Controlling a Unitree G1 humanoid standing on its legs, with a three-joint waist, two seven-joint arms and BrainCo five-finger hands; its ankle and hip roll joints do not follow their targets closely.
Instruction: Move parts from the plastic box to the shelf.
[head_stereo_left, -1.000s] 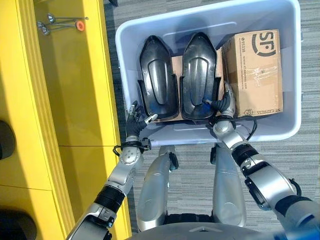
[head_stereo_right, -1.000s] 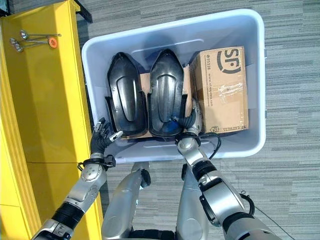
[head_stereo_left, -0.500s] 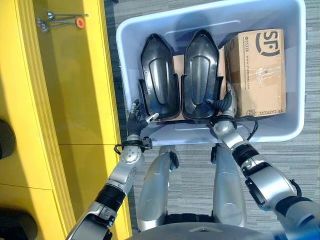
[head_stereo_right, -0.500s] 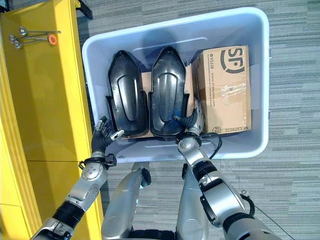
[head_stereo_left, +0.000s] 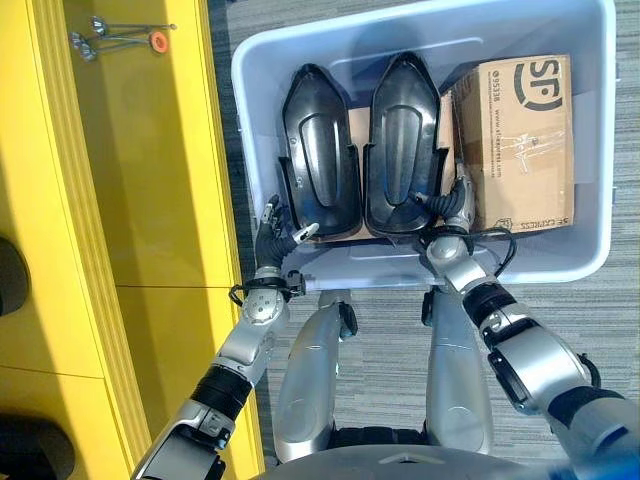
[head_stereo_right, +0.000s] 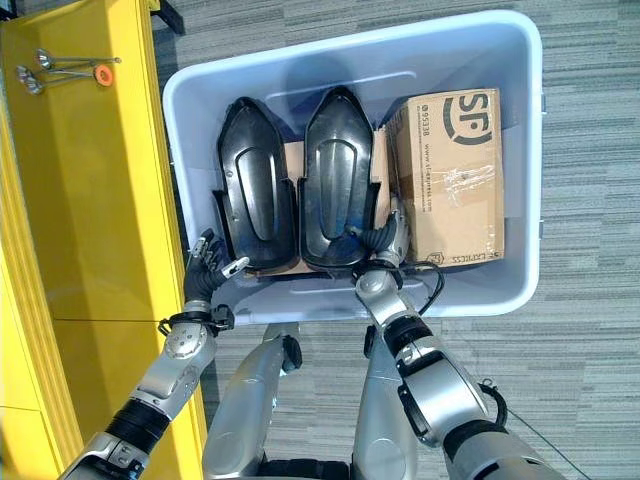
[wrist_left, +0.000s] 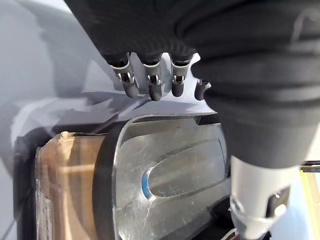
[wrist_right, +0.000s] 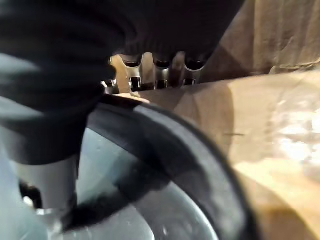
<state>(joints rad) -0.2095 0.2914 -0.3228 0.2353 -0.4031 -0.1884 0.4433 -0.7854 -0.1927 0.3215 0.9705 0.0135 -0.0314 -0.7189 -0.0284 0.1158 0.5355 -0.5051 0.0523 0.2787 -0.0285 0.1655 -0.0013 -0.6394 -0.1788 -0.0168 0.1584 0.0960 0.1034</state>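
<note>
Right hand (head_stereo_left: 452, 208) reaches over the near wall of the plastic box (head_stereo_left: 420, 30) and sits at the near right corner of the right black part (head_stereo_left: 402, 150), fingers down between that part and the cardboard box (head_stereo_left: 520, 135), thumb on the part's inner face; it is still open at the part's edge. Left hand (head_stereo_left: 276, 236) hovers at the box's near left corner, just beside the near end of the left black part (head_stereo_left: 318, 150), fingers (wrist_left: 150, 82) loosely spread and holding nothing. Both black parts lie side by side in the box on a brown cardboard sheet (head_stereo_right: 292, 160), the cardboard box to their right. To the left stands the yellow shelf (head_stereo_left: 140, 180), with small metal tools (head_stereo_left: 115, 38) lying at its far end.
</note>
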